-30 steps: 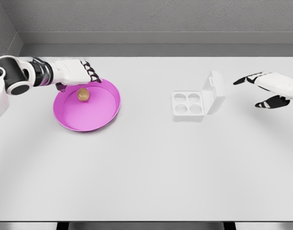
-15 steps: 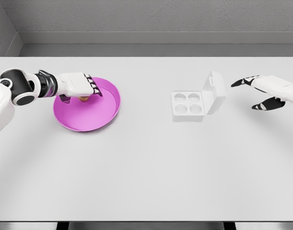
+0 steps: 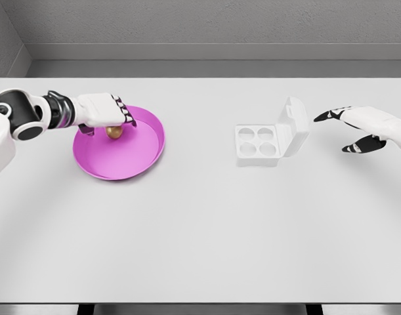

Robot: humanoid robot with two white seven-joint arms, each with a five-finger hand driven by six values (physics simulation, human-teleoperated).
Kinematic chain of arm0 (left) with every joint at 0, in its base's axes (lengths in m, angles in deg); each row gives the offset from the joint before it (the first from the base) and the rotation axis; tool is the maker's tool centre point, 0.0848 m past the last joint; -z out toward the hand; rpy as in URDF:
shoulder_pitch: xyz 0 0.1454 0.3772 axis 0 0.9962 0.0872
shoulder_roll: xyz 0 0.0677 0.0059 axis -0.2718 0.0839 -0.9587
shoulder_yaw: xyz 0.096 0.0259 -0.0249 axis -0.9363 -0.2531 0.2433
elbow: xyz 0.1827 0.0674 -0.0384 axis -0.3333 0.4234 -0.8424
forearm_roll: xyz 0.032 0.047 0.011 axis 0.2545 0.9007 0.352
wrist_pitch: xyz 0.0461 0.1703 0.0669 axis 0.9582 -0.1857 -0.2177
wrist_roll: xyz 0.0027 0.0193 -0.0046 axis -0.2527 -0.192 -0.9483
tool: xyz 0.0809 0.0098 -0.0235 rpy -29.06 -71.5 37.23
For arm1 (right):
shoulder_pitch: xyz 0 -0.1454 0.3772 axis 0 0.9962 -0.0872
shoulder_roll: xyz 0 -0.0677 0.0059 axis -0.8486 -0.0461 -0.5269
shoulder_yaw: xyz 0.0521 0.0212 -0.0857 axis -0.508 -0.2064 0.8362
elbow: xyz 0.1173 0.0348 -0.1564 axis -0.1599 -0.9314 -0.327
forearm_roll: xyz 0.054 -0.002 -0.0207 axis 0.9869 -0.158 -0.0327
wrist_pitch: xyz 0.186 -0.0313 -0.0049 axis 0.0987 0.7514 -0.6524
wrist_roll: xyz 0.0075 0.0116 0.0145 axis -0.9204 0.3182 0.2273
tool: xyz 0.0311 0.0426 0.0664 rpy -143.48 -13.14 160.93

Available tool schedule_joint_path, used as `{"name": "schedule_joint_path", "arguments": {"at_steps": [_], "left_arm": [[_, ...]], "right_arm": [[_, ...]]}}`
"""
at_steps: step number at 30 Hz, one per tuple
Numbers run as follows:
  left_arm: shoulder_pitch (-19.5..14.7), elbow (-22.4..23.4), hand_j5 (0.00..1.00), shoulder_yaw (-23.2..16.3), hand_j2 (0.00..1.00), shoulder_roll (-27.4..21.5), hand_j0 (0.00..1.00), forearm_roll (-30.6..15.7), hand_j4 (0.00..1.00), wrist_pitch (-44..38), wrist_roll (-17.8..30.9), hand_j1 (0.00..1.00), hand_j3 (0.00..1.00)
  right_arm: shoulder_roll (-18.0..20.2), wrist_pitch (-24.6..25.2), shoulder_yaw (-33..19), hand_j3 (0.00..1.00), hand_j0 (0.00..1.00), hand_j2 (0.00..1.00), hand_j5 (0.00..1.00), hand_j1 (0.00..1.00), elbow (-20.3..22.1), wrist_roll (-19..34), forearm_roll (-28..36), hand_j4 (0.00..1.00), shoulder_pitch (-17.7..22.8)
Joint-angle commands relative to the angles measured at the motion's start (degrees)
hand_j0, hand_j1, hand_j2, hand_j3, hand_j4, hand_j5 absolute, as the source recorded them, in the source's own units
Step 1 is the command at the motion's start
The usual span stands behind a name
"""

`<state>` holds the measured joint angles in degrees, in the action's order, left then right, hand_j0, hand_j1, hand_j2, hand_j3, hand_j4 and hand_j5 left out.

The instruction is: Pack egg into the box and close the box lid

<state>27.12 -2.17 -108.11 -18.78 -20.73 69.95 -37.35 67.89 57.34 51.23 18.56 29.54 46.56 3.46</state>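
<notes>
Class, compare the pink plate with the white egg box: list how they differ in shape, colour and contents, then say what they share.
The pink plate is round and shallow; the white egg box is squarish with four wells and an upright open lid. The plate holds the egg; the box's wells are empty. Both rest on the table.

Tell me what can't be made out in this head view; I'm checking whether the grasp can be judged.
- Egg: its top is covered by the left hand, so finger contact cannot be told.
- Pink plate: its far left rim is hidden by that hand.
- Box: the lid's inner face is seen only at a slant.
- Right hand: its arm is cut off by the right edge.
</notes>
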Motion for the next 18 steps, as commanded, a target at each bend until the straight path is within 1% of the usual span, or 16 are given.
{"name": "schedule_joint_path", "arguments": {"at_steps": [1, 8, 9, 14, 16, 18], "left_arm": [[0.0, 0.01, 0.92, 0.24, 0.92, -0.03, 0.92, -0.1, 0.92, -0.12, -0.02, 0.92, 0.92], [0.18, 0.01, 0.93, 1.12, 0.93, 0.41, 0.93, -0.01, 0.93, -0.12, -0.02, 0.93, 0.93], [0.61, -0.08, 0.92, 2.42, 0.92, 0.5, 0.92, -0.09, 0.92, -0.12, -0.02, 0.92, 0.92], [1.67, -0.61, 0.92, 2.96, 0.92, 0.58, 0.92, -0.01, 0.92, -0.49, -0.02, 0.92, 0.92], [1.67, -0.61, 0.92, 4.11, 0.92, 0.58, 0.92, -0.01, 0.92, -0.58, -0.02, 0.92, 0.92], [2.64, -1.13, 0.92, 4.37, 0.92, 1.11, 0.92, -0.01, 0.92, -3.21, -0.02, 0.92, 0.92]], "right_arm": [[0.05, 0.1, 0.08, 0.84, 0.84, 0.84, 0.84, 0.84, -0.06, 0.0, 0.2, 0.84, 0.0], [0.05, 0.01, 0.08, 0.84, 0.84, 0.84, 0.84, 0.84, 0.02, -0.09, 0.2, 0.84, -0.44], [0.05, 0.01, 0.08, 0.84, 0.84, 0.84, 0.84, 0.84, 0.02, 0.0, 0.11, 0.84, -0.61], [0.13, 0.01, 0.08, 0.84, 0.84, 0.84, 0.84, 0.84, 0.02, 0.0, 0.11, 0.84, -0.53], [0.13, 0.01, 0.08, 0.84, 0.84, 0.84, 0.84, 0.84, 0.11, 0.0, 0.11, 0.84, -0.62], [0.13, 0.01, 0.08, 0.84, 0.84, 0.84, 0.84, 0.84, 0.11, 0.0, 0.11, 0.84, -0.62]]}}
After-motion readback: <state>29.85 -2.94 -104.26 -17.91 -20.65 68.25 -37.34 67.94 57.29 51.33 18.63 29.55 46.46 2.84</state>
